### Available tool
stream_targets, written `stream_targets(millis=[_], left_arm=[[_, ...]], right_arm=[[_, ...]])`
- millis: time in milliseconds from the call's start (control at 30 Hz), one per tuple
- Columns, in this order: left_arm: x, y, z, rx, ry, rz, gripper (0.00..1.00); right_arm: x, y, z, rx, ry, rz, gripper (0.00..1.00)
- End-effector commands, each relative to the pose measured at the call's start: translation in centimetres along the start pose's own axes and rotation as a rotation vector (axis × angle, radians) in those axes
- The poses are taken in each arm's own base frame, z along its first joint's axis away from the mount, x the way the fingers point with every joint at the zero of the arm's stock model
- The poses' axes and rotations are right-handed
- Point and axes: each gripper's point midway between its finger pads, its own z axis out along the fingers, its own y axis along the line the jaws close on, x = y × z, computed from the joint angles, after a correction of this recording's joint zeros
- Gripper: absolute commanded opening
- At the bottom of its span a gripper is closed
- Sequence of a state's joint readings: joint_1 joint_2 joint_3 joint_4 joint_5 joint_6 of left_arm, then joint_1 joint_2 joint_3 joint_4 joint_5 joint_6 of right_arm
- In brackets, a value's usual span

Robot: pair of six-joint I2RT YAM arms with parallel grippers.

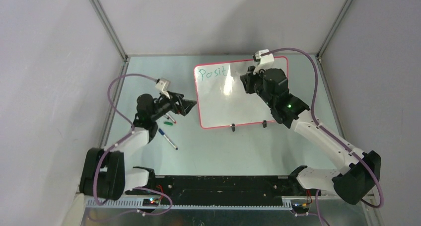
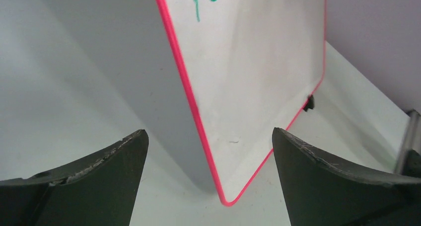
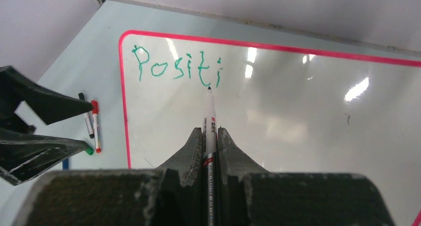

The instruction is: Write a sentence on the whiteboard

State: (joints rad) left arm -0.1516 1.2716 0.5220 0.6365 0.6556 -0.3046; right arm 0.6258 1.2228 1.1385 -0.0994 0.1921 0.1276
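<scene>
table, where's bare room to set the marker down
Bare: the table between the whiteboard and the arm bases, and the far-left corner beyond the left gripper. Crowded: left of the whiteboard, that gripper and loose markers.

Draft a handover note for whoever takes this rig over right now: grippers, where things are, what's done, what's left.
Left gripper: open, empty, jaws either side of the whiteboard's near left corner, not touching.
Right gripper: shut on the marker, tip just below the last letter.
Done: the sentence reads "Positi".
Left: the remaining letters. Spare markers lie left of the board.
</scene>
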Motion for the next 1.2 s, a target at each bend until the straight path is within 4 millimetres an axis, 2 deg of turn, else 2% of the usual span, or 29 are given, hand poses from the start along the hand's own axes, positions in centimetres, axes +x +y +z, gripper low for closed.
stream_targets(millis=[0,33,200,267,300,333,367,433,600,800,967,1067,1167], left_arm=[[-1.7,1.0,-2.0,-0.151,-0.106,0.103,0.99],[-2.2,1.2,-2.3,-0.192,-0.127,0.109,1.00],[-1.3,2.6,-3.5,-0.322,-0.113,0.061,1.00],[-1.4,2.8,-4.4,-0.366,-0.155,0.065,1.00],[-2.2,2.4,-4.8,-0.365,-0.192,0.075,0.99],[-1.6,2.5,-5.0,-0.372,-0.192,0.071,0.99],[-2.1,2.3,-5.2,-0.367,-0.216,0.077,0.99],[-1.8,2.5,-5.3,-0.377,-0.216,0.067,0.99],[-2.0,5.3,-6.4,-0.494,-0.251,-0.032,1.00],[-2.3,4.6,-7.6,-0.457,-0.320,-0.023,0.99],[-2.6,3.2,-6.9,-0.365,-0.328,0.011,0.99],[-2.8,3.3,-6.6,-0.355,-0.352,-0.031,0.99],[-2.8,4.4,-6.5,-0.390,-0.359,-0.082,0.99]], right_arm=[[-1.3,-0.1,-1.2,-0.017,-0.051,0.031,0.00],[-1.3,-0.3,-1.3,-0.014,-0.052,0.032,0.00],[-0.8,-0.7,-1.5,-0.014,-0.049,0.045,0.00],[-0.8,-0.7,-1.5,-0.016,-0.051,0.049,0.00],[-0.8,-0.7,-1.5,-0.017,-0.052,0.049,0.00],[-0.8,-0.7,-1.5,-0.017,-0.051,0.049,0.00],[-0.8,-0.7,-1.5,-0.017,-0.051,0.048,0.00],[-0.9,-0.7,-1.5,-0.016,-0.053,0.049,0.00],[-1.0,-0.8,-1.6,-0.017,-0.056,0.051,0.00],[-1.3,-0.7,-1.9,-0.022,-0.063,0.057,0.00],[-1.8,-0.7,-2.4,-0.024,-0.076,0.063,0.00],[-2.3,-0.6,-3.3,-0.028,-0.090,0.070,0.00],[-2.4,-0.5,-4.1,-0.028,-0.088,0.076,0.00]])
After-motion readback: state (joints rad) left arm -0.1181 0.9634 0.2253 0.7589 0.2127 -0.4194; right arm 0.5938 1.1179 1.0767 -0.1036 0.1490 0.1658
